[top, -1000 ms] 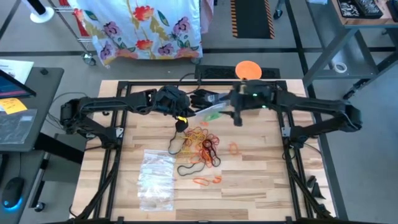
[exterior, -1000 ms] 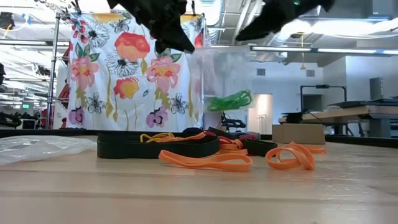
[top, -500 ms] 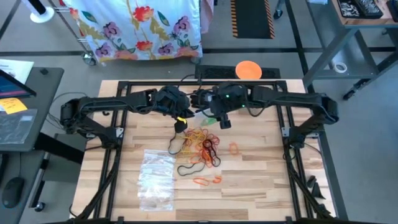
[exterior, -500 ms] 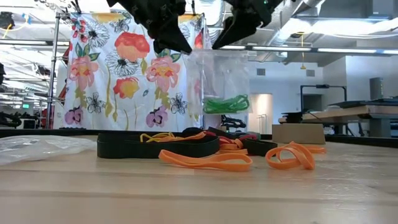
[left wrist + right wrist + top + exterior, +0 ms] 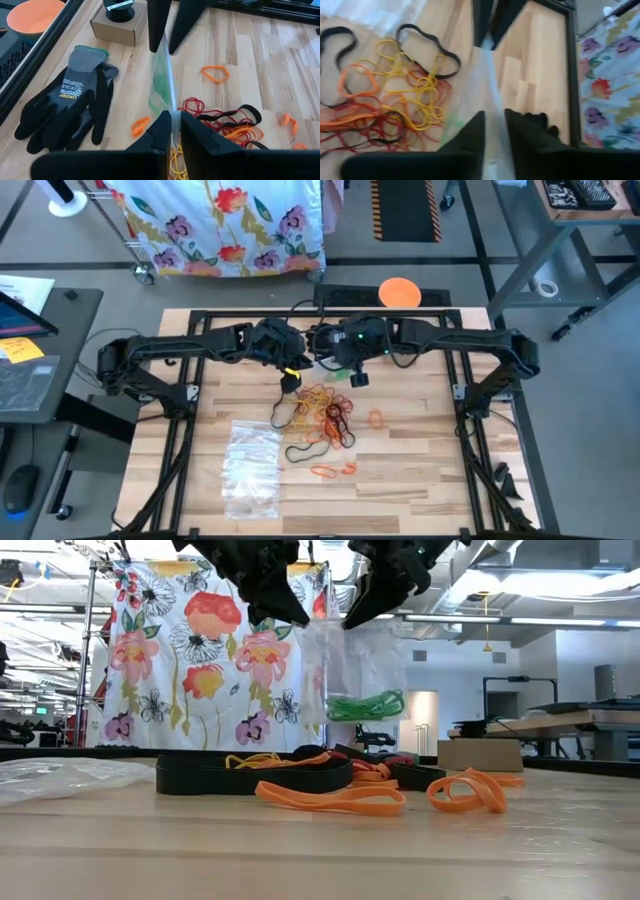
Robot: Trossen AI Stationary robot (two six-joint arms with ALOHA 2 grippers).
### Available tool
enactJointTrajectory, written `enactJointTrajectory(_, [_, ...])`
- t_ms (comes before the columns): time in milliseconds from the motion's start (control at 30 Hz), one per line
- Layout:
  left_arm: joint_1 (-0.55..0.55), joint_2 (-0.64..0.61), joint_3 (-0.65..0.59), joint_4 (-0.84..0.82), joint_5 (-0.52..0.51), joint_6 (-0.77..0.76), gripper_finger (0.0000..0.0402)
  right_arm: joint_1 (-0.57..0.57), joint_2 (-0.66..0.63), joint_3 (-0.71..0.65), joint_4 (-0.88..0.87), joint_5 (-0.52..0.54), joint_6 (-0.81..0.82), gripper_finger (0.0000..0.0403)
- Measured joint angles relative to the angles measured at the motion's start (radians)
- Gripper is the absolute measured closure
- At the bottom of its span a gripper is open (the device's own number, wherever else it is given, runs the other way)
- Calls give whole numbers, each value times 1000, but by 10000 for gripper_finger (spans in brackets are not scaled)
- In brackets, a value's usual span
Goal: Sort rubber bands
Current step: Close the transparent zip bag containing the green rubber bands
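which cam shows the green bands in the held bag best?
Low view: the green bands hang in the clear bag, unobstructed. Left wrist shows a green blur through the plastic, right wrist a faint tint; in the high view the arms mostly hide them.

Even, bright overhead light fills the high view, with only faint shadows on the bench [image 5: 420, 470]. In the low view, ceiling lights [image 5: 520, 585] glare and the near bench edge is soft. The right wrist view is blurred throughout; the left wrist view is sharp beyond its fingers.
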Motion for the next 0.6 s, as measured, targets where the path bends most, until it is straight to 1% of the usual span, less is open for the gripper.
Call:
enactJointTrajectory(33, [0,0,0,1,0,0,377,3,0,2,-3,14,-8,377])
enactJointTrajectory(67, [0,0,0,5,-1,1,377,6,0,5,-8,27,-21,389])
enactJointTrajectory(167, [-3,0,0,11,-3,52,366,17,0,21,-25,65,-25,394])
enactJointTrajectory(300, [-15,0,0,11,-1,130,330,27,0,67,-107,71,16,398])
enactJointTrajectory(367, [-19,-14,0,-4,-4,158,306,27,0,103,-190,71,65,399])
enactJointTrajectory(467, [-25,-58,0,-25,-43,165,276,30,-17,130,-312,72,159,400])
enactJointTrajectory(600, [-25,-137,-13,-47,-58,169,256,57,-65,130,-462,71,323,401])
